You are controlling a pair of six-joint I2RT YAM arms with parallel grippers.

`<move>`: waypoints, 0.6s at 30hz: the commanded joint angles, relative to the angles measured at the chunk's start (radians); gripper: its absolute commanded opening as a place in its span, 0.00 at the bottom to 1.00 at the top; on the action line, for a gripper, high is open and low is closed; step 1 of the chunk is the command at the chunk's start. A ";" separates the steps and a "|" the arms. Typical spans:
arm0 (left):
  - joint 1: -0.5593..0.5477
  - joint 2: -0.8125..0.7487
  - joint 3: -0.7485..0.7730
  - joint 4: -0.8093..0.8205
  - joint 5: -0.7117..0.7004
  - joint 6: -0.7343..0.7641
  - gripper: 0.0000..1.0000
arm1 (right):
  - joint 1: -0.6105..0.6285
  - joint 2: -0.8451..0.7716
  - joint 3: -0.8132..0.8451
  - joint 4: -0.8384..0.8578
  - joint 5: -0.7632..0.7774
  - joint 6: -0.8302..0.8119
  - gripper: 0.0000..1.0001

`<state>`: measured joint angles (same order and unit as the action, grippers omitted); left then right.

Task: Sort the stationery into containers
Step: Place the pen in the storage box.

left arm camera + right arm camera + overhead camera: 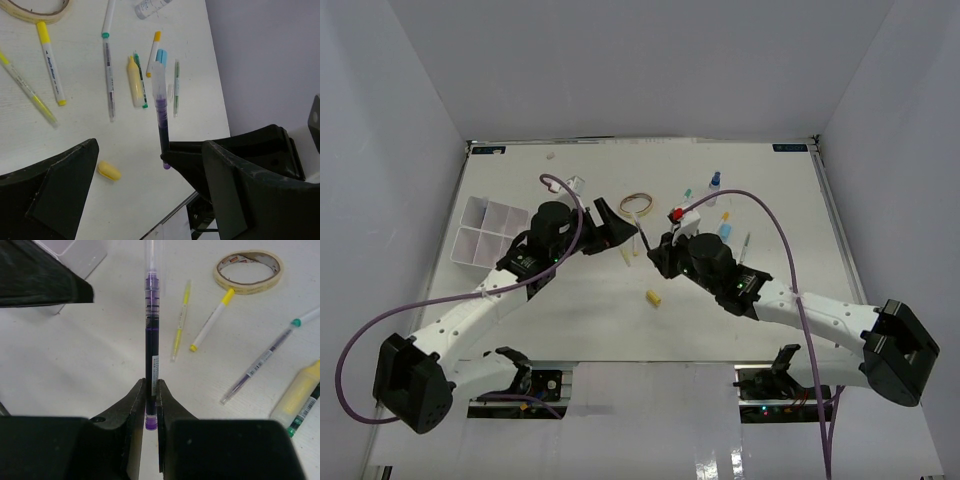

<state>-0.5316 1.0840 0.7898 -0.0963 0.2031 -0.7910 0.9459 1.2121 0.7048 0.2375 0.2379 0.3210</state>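
My right gripper is shut on the lower end of a purple pen with a clear cap, holding it above the table. My left gripper is open and faces it; the purple pen shows between its wide-spread fingers, nearer the right one and touching neither. From above, both grippers meet mid-table, left gripper and right gripper. The white divided tray sits at the left. A tan tape ring, a clear bottle and a yellow eraser piece lie on the table.
Under the grippers lie loose pens: a yellow-capped marker, a thin yellow pen, a teal-capped pen and a yellow highlighter. A purple cable arcs over the right arm. White walls enclose the table on three sides.
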 commanded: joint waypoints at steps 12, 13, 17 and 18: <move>-0.157 0.155 0.132 0.076 -0.220 -0.031 0.53 | 0.013 -0.100 -0.083 0.186 -0.069 -0.010 0.15; -0.162 0.162 0.135 0.079 -0.225 -0.031 0.50 | 0.014 -0.100 -0.085 0.186 -0.068 -0.010 0.15; -0.180 0.178 0.141 0.089 -0.231 -0.028 0.38 | 0.013 -0.111 -0.100 0.197 -0.069 -0.003 0.15; -0.182 0.182 0.143 0.089 -0.232 -0.028 0.30 | 0.013 -0.112 -0.103 0.198 -0.068 -0.002 0.15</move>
<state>-0.7013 1.2724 0.8936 -0.0280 0.0021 -0.8238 0.9554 1.1297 0.6144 0.3672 0.1730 0.3141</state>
